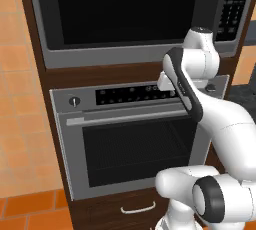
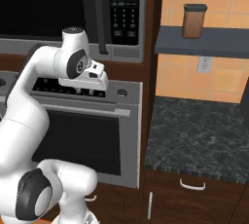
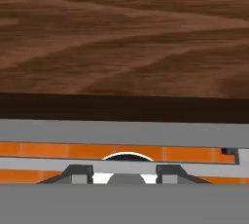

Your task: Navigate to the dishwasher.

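Dishwasher: I cannot tell where it lies relative to the jaws; nothing on my screens matches a flat, windowless grey front, so I cannot describe its look either.

Starting at the gripper (image 3: 124,174), the hand view shows its two dark fingertips (image 3: 80,173) standing well apart with nothing between them, so the jaws are wide and hold nothing. Just past them I see a wood-grain panel (image 3: 124,38) with a dark band under it and strips of orange tiled floor (image 3: 48,149).

From the base cameras, the arm is folded up in front of one silver oven (image 1: 135,139) with a black glass window, a horizontal bar handle and two knobs (image 1: 74,101), one at each end of its control strip. The hand hangs close before the right part of that strip.

Above the oven sits one built-in microwave (image 1: 125,14) with a keypad on its right side. Below the oven is one wooden drawer (image 1: 137,208) with a light curved pull. All three are set in a dark wood column.

To the right of the column lies a dark stone countertop (image 2: 194,135). Above it is one grey shelf (image 2: 219,43), which carries a single brown jar (image 2: 194,21) with a dark lid. One wall outlet (image 2: 204,64) sits on the orange tiled wall (image 2: 219,4) under the shelf.
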Motion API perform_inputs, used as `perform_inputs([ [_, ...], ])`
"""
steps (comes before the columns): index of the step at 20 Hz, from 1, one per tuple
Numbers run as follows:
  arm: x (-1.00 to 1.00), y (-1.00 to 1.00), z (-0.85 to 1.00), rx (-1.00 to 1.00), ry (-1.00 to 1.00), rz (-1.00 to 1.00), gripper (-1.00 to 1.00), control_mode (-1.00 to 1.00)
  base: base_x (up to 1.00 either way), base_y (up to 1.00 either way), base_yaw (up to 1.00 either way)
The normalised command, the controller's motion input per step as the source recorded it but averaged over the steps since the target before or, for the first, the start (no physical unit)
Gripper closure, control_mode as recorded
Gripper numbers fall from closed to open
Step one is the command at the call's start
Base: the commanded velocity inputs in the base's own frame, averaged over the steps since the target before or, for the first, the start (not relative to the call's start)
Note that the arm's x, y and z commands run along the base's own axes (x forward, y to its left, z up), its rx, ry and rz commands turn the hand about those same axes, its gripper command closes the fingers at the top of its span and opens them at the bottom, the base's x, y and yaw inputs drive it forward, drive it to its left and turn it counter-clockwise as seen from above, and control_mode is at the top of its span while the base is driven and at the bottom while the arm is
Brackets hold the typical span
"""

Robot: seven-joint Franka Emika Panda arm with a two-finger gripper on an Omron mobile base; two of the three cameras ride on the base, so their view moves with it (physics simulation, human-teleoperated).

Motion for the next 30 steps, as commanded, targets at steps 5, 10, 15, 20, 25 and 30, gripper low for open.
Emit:
perform_inputs([
  [5,-0.67,-0.03,-0.12,0.00,0.00,0.00,-1.00,-1.00,0.00,0.00,0.00],
  [10,-0.55,-0.02,-0.17,-0.01,0.00,0.00,-1.00,1.00,-0.20,-0.01,0.00],
  [15,0.00,0.00,0.00,0.00,0.00,0.00,-1.00,1.00,-0.47,-0.43,-0.12],
  [20,0.00,0.00,0.00,0.00,0.00,0.00,-1.00,1.00,-0.28,-0.70,-0.47],
  [25,0.00,0.00,0.00,0.00,0.00,0.00,-1.00,1.00,-0.01,-0.71,-0.53],
  [30,0.00,0.00,0.00,0.00,0.00,0.00,-1.00,1.00,0.00,-0.77,-0.49],
])
